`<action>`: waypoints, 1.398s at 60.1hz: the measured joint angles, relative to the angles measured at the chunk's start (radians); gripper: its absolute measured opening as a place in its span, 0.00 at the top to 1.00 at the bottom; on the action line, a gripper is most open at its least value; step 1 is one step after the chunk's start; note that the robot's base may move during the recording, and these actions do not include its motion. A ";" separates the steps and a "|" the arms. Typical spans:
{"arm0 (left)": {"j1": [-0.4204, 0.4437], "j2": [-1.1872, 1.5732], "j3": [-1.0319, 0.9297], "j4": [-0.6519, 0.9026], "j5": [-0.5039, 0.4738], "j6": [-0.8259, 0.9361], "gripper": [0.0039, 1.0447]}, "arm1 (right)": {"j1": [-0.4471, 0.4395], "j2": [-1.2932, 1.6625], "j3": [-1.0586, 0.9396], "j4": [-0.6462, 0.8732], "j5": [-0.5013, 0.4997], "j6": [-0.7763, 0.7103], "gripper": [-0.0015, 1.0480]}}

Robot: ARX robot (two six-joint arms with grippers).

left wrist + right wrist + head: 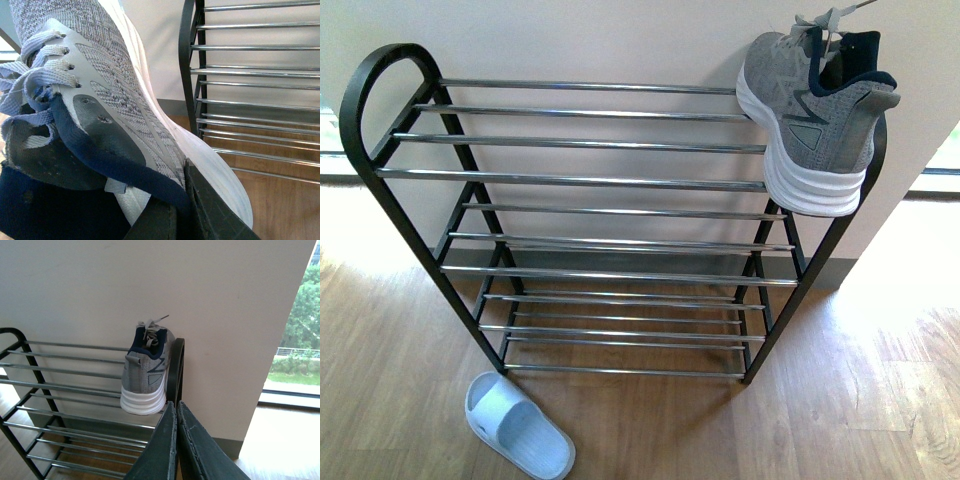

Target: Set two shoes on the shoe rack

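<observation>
One grey sneaker (815, 110) with a white sole rests heel-out on the right end of the top shelf of the shoe rack (600, 180). It also shows in the right wrist view (146, 375), against the rack's (65, 370) right upright. My left gripper (181, 202) is shut on the navy collar of a second grey sneaker (110, 85), which fills the left wrist view beside a rack upright (187, 65). My right gripper (176, 407) is shut and empty, a little in front of the shelved sneaker. Neither arm shows in the front view.
A pale blue slide sandal (520, 425) lies on the wood floor in front of the rack's left foot. The rack stands against a beige wall (225, 315). A bright window (300, 340) is to the right of the wall.
</observation>
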 joint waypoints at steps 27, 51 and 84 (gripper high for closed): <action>0.000 0.000 0.000 0.000 -0.001 0.000 0.99 | 0.000 -0.003 0.000 0.000 0.000 0.000 0.83; 0.000 0.000 0.000 0.000 0.000 0.000 0.99 | 0.000 -0.003 0.000 0.000 0.000 0.000 0.23; 0.000 0.000 0.000 0.000 0.000 0.000 0.99 | 0.000 -0.003 0.000 0.000 0.000 0.000 0.09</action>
